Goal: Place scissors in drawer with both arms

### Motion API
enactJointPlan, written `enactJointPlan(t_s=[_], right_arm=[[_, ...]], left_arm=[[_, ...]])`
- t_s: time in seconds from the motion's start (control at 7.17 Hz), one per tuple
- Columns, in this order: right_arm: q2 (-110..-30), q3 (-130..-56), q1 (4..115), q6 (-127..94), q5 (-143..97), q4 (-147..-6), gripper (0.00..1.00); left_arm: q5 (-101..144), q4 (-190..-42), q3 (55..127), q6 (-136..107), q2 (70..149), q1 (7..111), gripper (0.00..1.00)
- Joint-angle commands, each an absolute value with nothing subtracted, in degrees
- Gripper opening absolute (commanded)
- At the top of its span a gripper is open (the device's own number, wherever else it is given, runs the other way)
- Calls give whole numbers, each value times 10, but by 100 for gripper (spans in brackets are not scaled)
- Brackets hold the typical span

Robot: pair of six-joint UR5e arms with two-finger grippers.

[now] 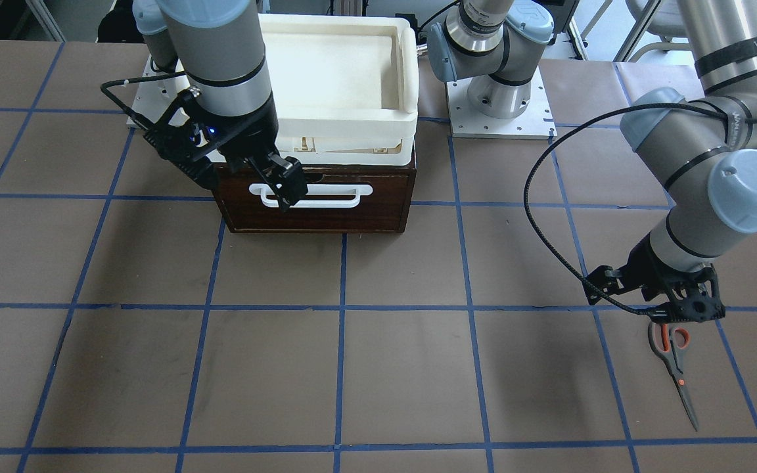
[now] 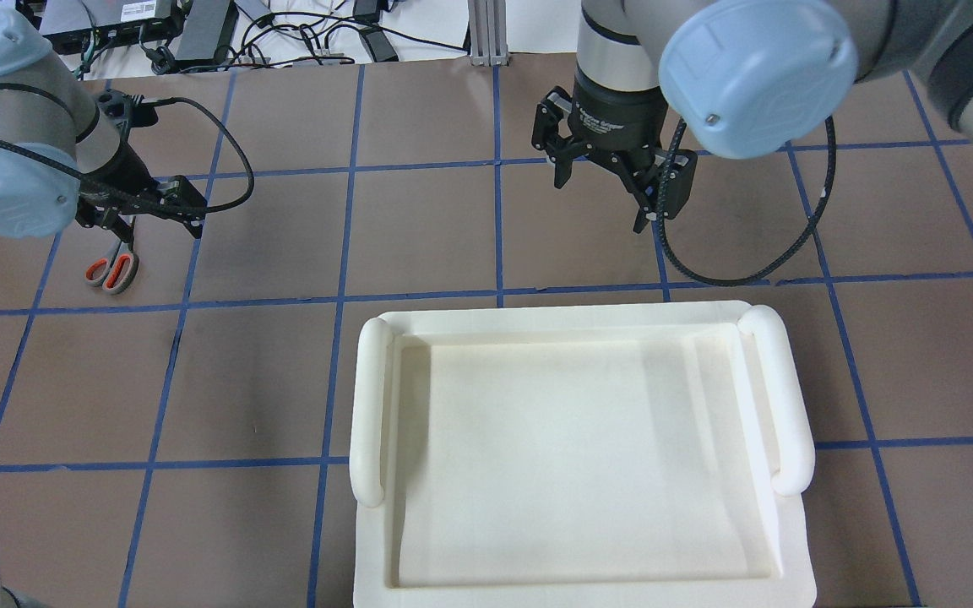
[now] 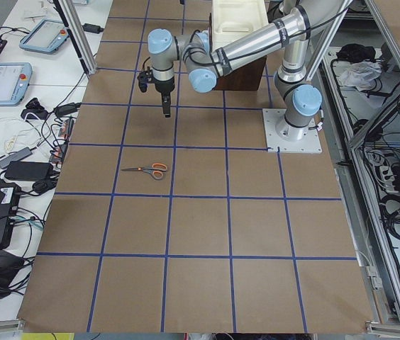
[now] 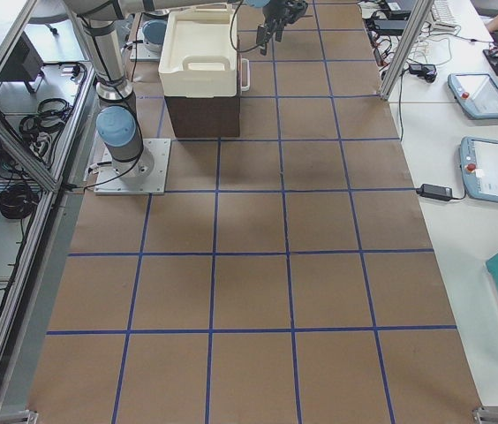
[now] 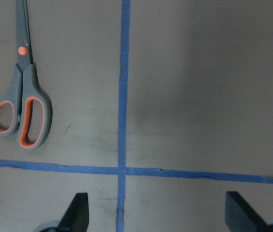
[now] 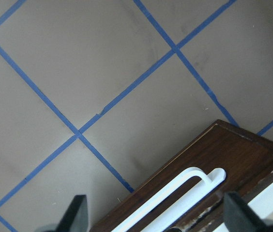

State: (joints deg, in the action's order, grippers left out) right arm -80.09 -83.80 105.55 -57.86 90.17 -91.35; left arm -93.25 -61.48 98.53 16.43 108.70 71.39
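At the robot-side edge of the tabletop, right gripper [image 1: 284, 196]: fingers apart, tips well above and in front of the white bar handle [image 1: 326, 203] of the drawer [image 1: 378, 213]. Not clamped on it. Drawer front sits flush, so shut. Cream tray [image 2: 372, 397] rests on top of the drawer's box.

Left gripper [image 5: 156, 212]: fingers apart, holding nothing, hanging over the handle end of the scissors [image 5: 24, 79]. The scissors lie flat and closed on the robot's left half, toward the operators' edge, well apart from the drawer.

Step in hand, as I read it: open the drawer first.
- Straddle the bar near its middle and close squarely on it.
- Pull straight toward the operators' edge; a skewed pull could drag the whole box.
- The left gripper probably needs to shift sideways before descending.

Views compared:
- Overhead: the tray hides the drawer entirely; only the scissor loops show past the left arm.
- Front: shows the drawer face, the bar and the full blades.
- Left wrist: shows the scissors off the gripper's centreline.
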Motion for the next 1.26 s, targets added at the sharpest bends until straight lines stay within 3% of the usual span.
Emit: enactJointPlan(t_s=[0.0, 0.7, 1.12], right_arm=[[-757, -848, 1091, -716, 902, -954, 100], [-693, -848, 1104, -859, 881, -947, 100], [-679, -848, 1104, -904, 856, -941, 100]], left_arm=[[-934, -522, 975, 256, 1159, 684, 100], [-927, -469, 887, 360, 1275, 617, 99], [-914, -469, 886, 359, 1285, 611, 99]])
